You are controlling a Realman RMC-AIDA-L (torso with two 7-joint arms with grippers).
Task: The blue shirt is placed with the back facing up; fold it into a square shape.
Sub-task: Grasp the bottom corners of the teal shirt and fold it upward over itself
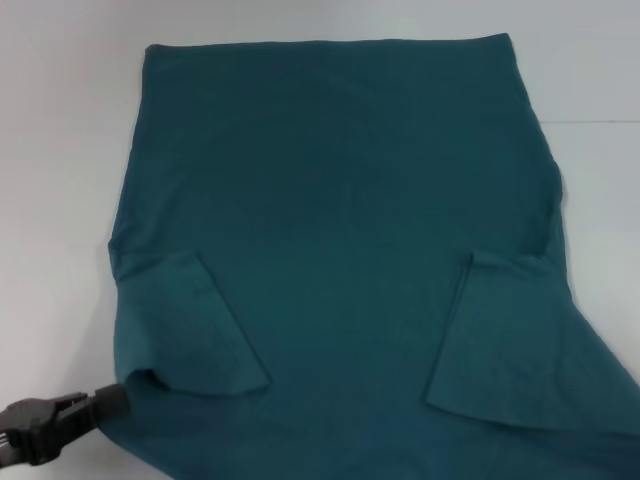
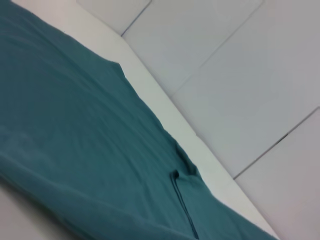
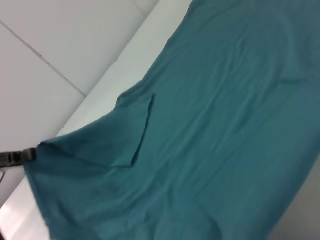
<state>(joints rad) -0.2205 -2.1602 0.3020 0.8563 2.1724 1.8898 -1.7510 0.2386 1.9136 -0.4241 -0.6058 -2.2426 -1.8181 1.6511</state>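
Note:
The blue shirt (image 1: 340, 200) lies on the white table (image 1: 60, 150) with its near end lifted, plain side up, and is far bigger than my grippers. Both sleeves are folded inward onto the body: one sleeve (image 1: 190, 330) at the near left, the other sleeve (image 1: 510, 340) at the near right. My left gripper (image 1: 118, 397) is at the near left corner, shut on the shirt's edge just below the left sleeve. The cloth there is drawn into a small point. The right wrist view shows the same gripper (image 3: 27, 154) at the shirt (image 3: 225, 125). The left wrist view shows the shirt (image 2: 75, 125), the white table edge and pale tiles beyond it. My right gripper is out of view.
The shirt's near right corner runs past the bottom of the head view. White table shows to the left, right and beyond the hem. Past the table edge (image 2: 165, 100), the wrist views show pale floor tiles (image 2: 225, 75) (image 3: 60, 40).

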